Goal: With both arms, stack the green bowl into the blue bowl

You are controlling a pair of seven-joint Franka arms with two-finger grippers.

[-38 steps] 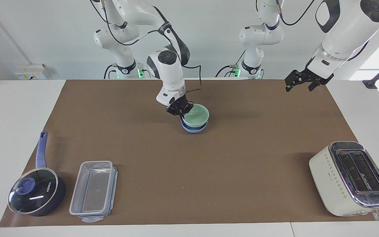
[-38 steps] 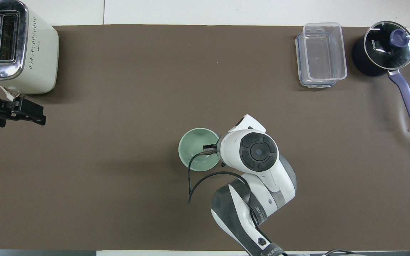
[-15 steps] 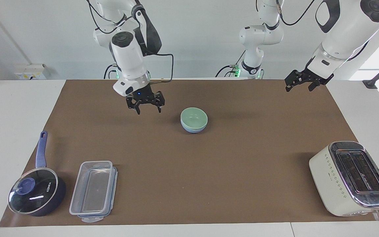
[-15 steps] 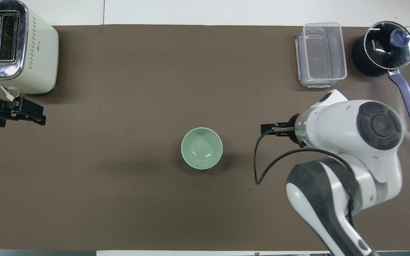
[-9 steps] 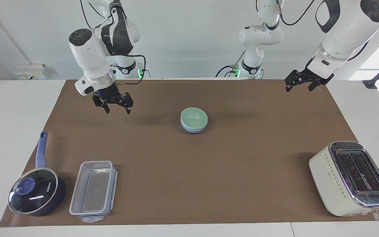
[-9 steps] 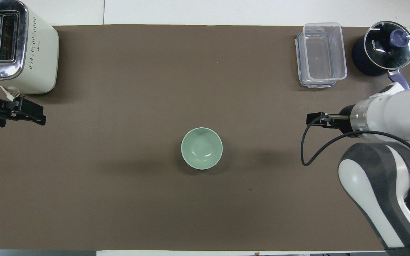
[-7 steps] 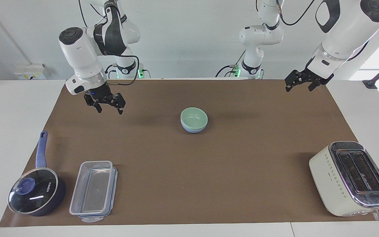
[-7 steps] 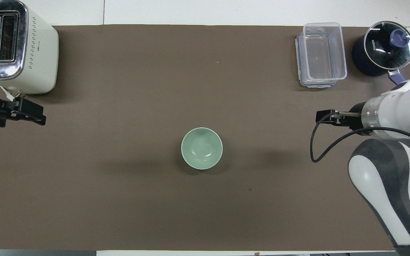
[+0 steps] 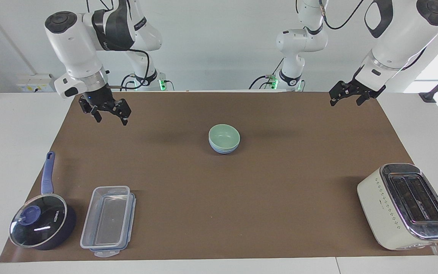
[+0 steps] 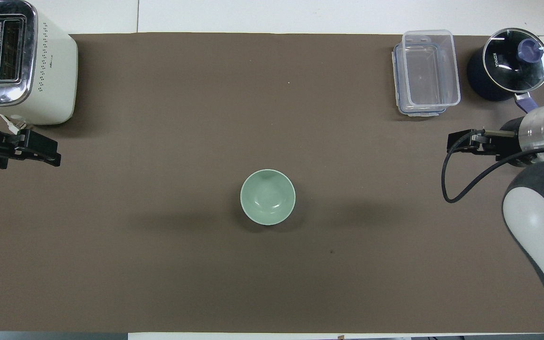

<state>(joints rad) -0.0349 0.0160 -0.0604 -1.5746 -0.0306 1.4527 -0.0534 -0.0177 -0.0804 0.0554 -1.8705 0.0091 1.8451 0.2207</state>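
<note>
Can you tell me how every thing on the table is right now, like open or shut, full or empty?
Pale mint-green bowl: empty, nested in the blue bowl.
Light periwinkle-blue bowl: upright, holding the green bowl.
Dark blue saucepan: glass lid on.
Clear plastic box: lidless, empty.
Cream toaster: slots empty.
Left gripper: open, empty.
Right gripper: open, empty.

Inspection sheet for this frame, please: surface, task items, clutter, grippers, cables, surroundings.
Surface: brown mat on a white table.
Job's things: green bowl nested in blue bowl, mid-mat.
Clutter: toaster; clear open container; lidded saucepan.
Grippers: right gripper open, empty, raised over its end of the mat; left gripper open, empty, waiting.
Cables: black cable loops from the right wrist.
Surroundings: white wall; wall socket.
</note>
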